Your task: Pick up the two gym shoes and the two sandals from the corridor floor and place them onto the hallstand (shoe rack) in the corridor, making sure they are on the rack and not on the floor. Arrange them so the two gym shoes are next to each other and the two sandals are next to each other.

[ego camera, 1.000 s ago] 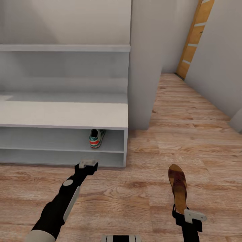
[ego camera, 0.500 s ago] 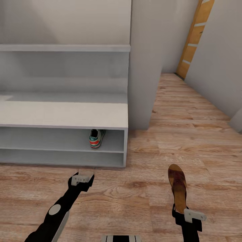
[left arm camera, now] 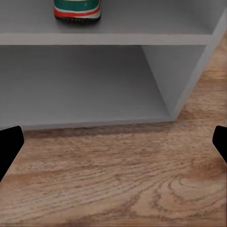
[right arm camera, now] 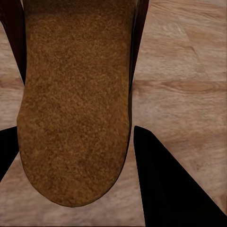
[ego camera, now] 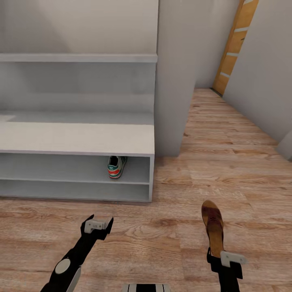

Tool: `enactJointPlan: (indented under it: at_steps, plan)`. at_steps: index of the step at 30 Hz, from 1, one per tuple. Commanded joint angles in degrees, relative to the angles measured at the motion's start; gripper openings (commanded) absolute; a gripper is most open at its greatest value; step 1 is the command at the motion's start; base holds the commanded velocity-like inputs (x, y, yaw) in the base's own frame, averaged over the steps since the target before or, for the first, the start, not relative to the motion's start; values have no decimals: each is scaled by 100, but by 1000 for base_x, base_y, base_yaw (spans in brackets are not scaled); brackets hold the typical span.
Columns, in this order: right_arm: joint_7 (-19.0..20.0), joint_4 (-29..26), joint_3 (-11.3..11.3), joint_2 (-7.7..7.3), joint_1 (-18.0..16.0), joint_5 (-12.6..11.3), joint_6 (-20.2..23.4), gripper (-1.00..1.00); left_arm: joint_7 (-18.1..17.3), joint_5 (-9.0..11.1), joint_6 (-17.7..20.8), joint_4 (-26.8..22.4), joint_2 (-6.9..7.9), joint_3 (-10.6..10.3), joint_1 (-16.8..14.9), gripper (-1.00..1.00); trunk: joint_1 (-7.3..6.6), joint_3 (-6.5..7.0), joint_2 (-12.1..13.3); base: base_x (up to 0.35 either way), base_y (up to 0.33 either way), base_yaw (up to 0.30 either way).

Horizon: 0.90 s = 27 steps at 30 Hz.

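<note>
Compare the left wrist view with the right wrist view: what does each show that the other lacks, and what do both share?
Left wrist view alone: the rack with its open lower shelves, and the heel of a gym shoe standing on the upper shelf. Its dark fingertips sit far apart at the frame edges, with nothing between them. Right wrist view alone: the tan footbed of a sandal, held between that gripper's jaws. Both share the wood-grain floor.

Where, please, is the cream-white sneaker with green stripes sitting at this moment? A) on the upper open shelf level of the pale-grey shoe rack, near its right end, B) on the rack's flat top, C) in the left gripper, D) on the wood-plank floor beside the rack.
A: the cream-white sneaker rests inside the upper open shelf of the pale-grey shoe rack, heel toward the camera, close to the right side panel.
</note>
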Motion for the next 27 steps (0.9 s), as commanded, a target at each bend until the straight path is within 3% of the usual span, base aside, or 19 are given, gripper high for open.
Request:
enactJointPlan:
  at_steps: [1,9,27]
  plan:
    - [3,-1,0,0,-1,-15,-6,-100,0,0,-1,0,0,0,0,100,0,0,0,0,0,0]
    - [52,6,5,5,-80,-16,335,-100,2,19,-75,22,-26,-6,29,100,0,0,0,0,0,0]
    - [205,49,7,4,-107,-14,433,-100,39,256,-97,55,-47,-10,44,100,0,0,0,0,42,0]
